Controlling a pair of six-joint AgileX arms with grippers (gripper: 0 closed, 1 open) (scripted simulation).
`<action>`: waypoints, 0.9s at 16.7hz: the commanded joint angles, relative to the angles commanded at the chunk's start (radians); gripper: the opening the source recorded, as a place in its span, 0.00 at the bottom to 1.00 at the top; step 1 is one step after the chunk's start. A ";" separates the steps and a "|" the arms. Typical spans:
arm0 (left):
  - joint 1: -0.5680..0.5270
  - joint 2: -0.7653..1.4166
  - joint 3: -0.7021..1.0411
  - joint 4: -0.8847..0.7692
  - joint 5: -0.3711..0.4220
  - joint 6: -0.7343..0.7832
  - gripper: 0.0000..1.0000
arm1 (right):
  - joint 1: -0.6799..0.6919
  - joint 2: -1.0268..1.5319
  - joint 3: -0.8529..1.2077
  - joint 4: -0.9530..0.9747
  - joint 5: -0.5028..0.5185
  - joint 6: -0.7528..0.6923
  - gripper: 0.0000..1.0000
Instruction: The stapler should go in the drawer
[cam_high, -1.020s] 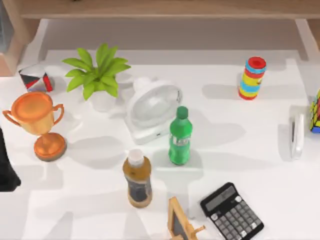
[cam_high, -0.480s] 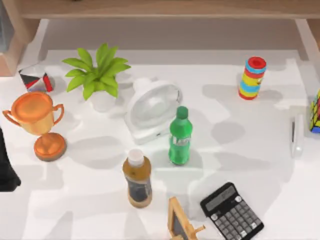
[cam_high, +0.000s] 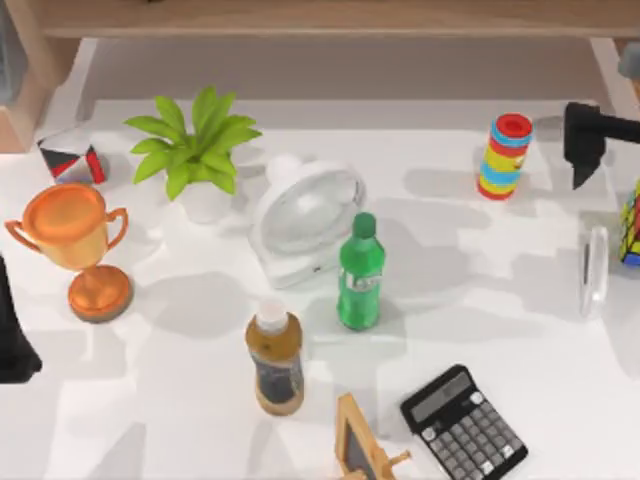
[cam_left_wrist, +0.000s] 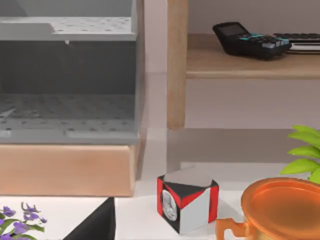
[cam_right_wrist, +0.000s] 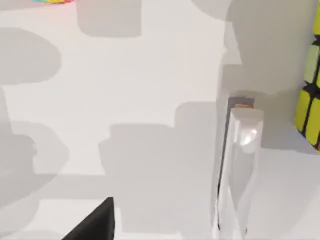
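The stapler (cam_high: 594, 270), a slim white bar with a thin dark line, lies flat near the table's right edge, beside a colourful cube (cam_high: 631, 228). The right wrist view looks down on the stapler (cam_right_wrist: 239, 165) from close above. My right gripper (cam_high: 587, 146) hangs dark over the table's far right, behind the stapler and apart from it. The drawer (cam_left_wrist: 67, 80), a grey open box on a wooden base, faces the left wrist camera. My left arm (cam_high: 12, 335) stays parked at the table's left edge.
A white fan (cam_high: 305, 215), green bottle (cam_high: 359, 272), brown bottle (cam_high: 275, 358), calculator (cam_high: 463, 422) and small wooden frame (cam_high: 358, 445) stand mid-table. A striped ring stack (cam_high: 505, 155) is near my right gripper. Plant (cam_high: 195, 150), orange trophy (cam_high: 75, 245) and red-white block (cam_high: 70, 158) occupy the left.
My right arm has come into the top view at the far right, behind the stapler, and shadows have shifted over the table. The stapler has not moved.
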 joint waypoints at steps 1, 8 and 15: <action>0.000 0.000 0.000 0.000 0.000 0.000 1.00 | 0.022 0.024 -0.002 -0.038 0.022 0.034 1.00; 0.000 0.000 0.000 0.000 0.000 0.000 1.00 | 0.046 0.062 -0.006 -0.087 0.054 0.079 1.00; 0.000 0.000 0.000 0.000 0.000 0.000 1.00 | 0.096 -0.023 -0.145 -0.040 0.056 0.124 1.00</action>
